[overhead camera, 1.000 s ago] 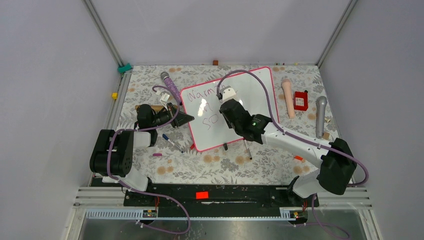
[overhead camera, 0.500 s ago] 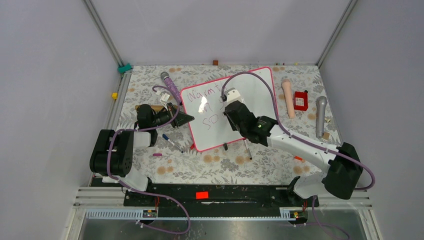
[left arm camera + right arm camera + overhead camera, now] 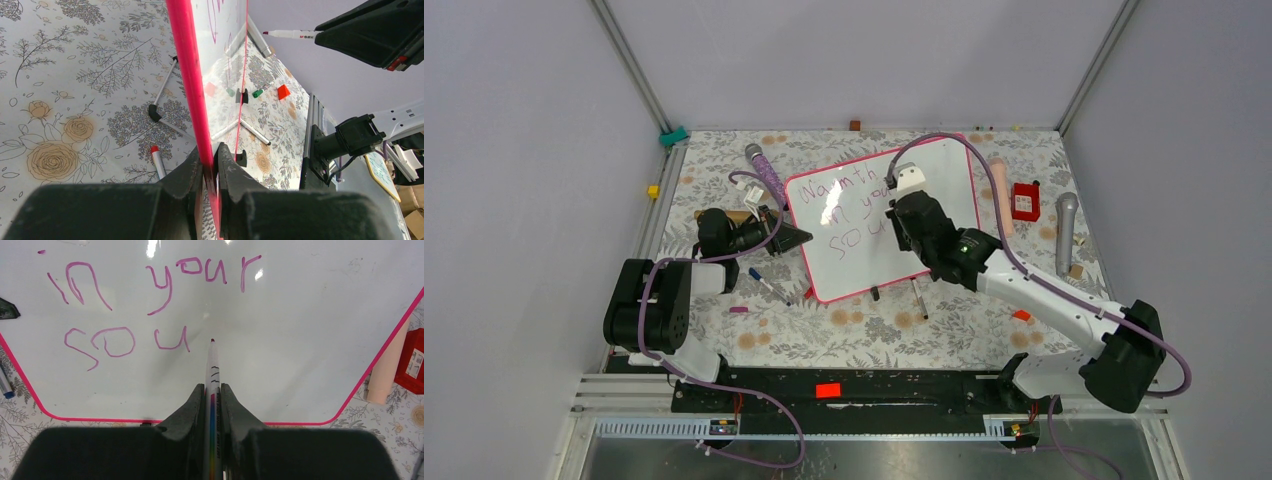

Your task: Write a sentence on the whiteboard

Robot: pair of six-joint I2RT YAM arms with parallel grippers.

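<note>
Yellow block (image 3: 653,190): nine o'clock of the table, by the rail; too small to identify further.

Entry 2, left gripper (image 3: 210,159): jaws clamped on the pink-red frame of the whiteboard (image 3: 944,175), at the board's nine o'clock edge. Its wrist camera sees the board edge-on, so the writing face is largely lost there.

Entry 3, purple-handled microphone (image 3: 764,165): eleven o'clock of the board, near its corner, lower end crossed by a cable.

Entry 4, blue-capped pen (image 3: 769,285): on the floral table cover (image 3: 874,330), seven o'clock of the board.

Entry 5, whiteboard: mid-table, askew to the table edges; its middle is covered by the right arm in the top view.

Entry 6, sentence (image 3: 150,305): purple-pink handwriting. The top view gives "Warmth" on line one, with the later lines partly under the arm. The right wrist view gives "in your" and "sou"; line one is cut off above.

Entry 7, right gripper (image 3: 212,392): jaws closed on a white marker (image 3: 213,362), tip at three o'clock of the last "u". Whether the tip touches the board cannot be told.

Entry 8, beige cylinder (image 3: 1004,205): three o'clock of the board.

Entry 9, red box (image 3: 1025,201): just beside the cylinder; label illegible.

Entry 10, grey microphone (image 3: 1065,232): far right.
</note>
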